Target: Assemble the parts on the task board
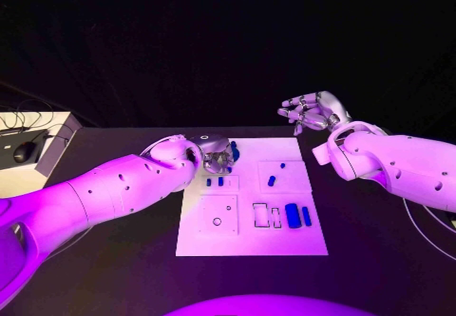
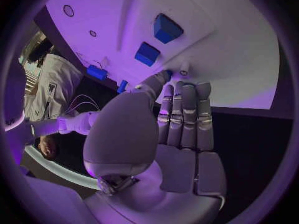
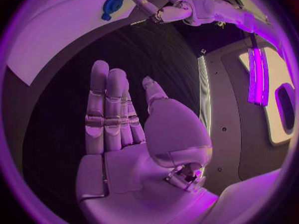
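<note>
My left hand hung low over the far left corner of the white task board, its fingers straight and side by side, their tips at the board's edge, with nothing held in them. My right hand was raised beyond the board's far right corner, well apart from it, palm bare and fingers loosely apart, holding nothing. On the board, a dark blue piece lay just beside my left hand. Two small blue pieces stood side by side near the board's middle left, another small piece lay right of them, and two larger blue pieces lay together toward the near right. A pale box with a dark mouse on it sat at the table's far left edge.
</note>
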